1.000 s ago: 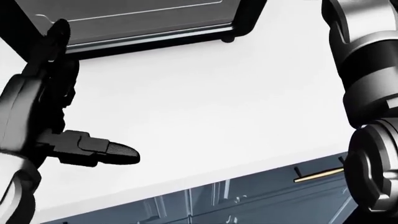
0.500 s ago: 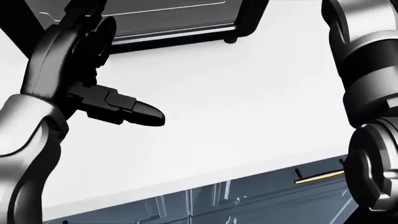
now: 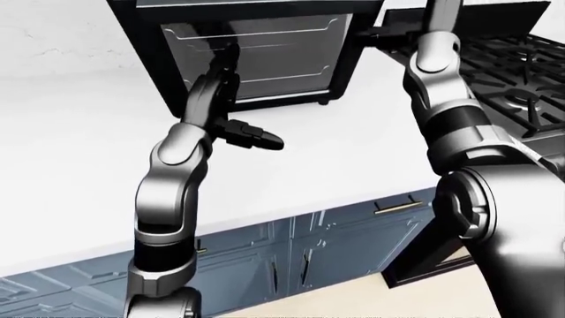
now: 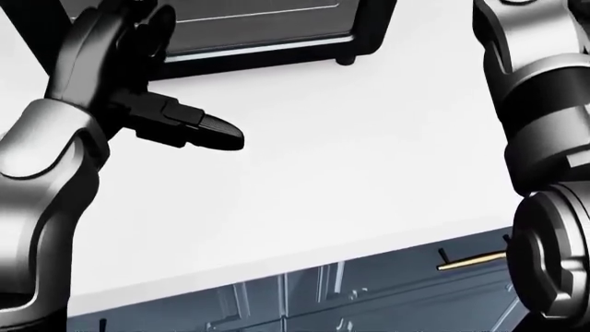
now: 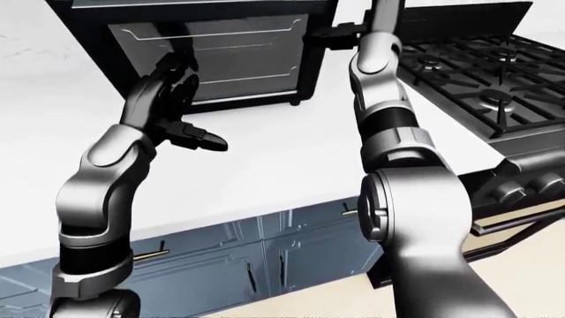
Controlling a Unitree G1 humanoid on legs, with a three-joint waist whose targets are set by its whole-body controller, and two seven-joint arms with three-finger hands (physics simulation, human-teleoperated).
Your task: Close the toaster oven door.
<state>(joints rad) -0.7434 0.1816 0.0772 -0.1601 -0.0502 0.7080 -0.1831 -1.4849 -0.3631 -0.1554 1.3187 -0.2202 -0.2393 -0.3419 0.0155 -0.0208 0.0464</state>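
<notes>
left-eye view shows the toaster oven [image 3: 252, 53] at the far side of the white counter [image 3: 79, 172], its glass door [image 3: 265, 56] apparently facing the robot; whether it is fully shut or slightly ajar i cannot tell. the left hand [image 3: 220, 109] is raised just before the door's left part, fingers spread, thumb sticking out to the right, holding nothing. the right hand is only partly in view at the top edge, its arm [image 5: 379, 79] reaching up past the oven's right side.

Black oven [image 3: 256, 53] with grey glass door, white counter [image 3: 79, 165], blue-grey cabinets [image 3: 291, 258] with brass handles, silver-and-black arms
</notes>
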